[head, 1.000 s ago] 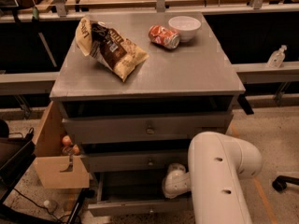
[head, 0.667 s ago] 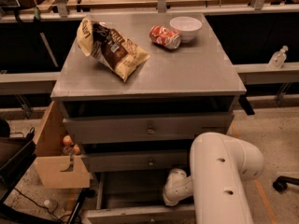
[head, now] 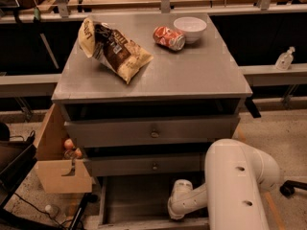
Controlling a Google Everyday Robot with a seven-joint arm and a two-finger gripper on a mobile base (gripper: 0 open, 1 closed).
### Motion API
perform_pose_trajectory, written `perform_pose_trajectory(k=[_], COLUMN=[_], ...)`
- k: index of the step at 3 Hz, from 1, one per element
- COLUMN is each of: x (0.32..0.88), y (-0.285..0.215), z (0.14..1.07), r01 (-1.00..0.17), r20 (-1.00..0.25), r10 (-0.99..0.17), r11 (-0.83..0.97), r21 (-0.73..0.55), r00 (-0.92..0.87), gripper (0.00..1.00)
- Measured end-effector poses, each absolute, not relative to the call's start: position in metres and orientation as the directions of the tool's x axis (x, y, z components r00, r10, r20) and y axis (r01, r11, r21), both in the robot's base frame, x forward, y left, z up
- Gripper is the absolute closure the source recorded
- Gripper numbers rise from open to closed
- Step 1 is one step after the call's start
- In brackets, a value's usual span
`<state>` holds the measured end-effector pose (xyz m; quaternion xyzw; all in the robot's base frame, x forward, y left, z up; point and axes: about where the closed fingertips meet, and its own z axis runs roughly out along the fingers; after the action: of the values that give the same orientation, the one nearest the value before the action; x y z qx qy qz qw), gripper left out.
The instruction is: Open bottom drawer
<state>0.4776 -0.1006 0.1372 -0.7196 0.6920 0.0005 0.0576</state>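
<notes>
Okay, the bottom drawer (head: 136, 200) slid further out over the last second. Earlier a good part of its interior already showed under the middle drawer (head: 144, 166). By this frame a broad strip of bare drawer floor was exposed, and the front panel sat at the very bottom edge of the view. The white arm (head: 240, 186) tracked that move, with its wrist moving level back toward the robot. The gripper (head: 178, 211) was down inside the opened drawer, right at the inner side of the front panel. It was shut, but whether it was clamped on anything couldn't be told, since the wrist housing hid that end. The knob wasn't visible either. The middle drawer and top drawer (head: 153, 133) hadn't shifted, so the pull acted on the right tier. Nothing moved on the cabinet top (head: 201, 80): the chip bag (head: 112, 49), soda can (head: 169, 37) and white bowl (head: 190, 28) sat as before. The cardboard box (head: 60, 174) stood just beside the cabinet's left side, clear of the drawer's path. Judgement: the task was essentially done, with the drawer well open and at most a short final pull and release left.
</notes>
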Motion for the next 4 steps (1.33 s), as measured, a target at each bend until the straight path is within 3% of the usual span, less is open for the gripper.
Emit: perform_pose_trajectory(k=[4], x=[0.496], y=[-0.099], z=[0.113], r01=[-0.994], r20=[-0.126], r10=[-0.99], r11=[-0.048], r21=[-0.094], r00=[0.06], gripper=[1.0])
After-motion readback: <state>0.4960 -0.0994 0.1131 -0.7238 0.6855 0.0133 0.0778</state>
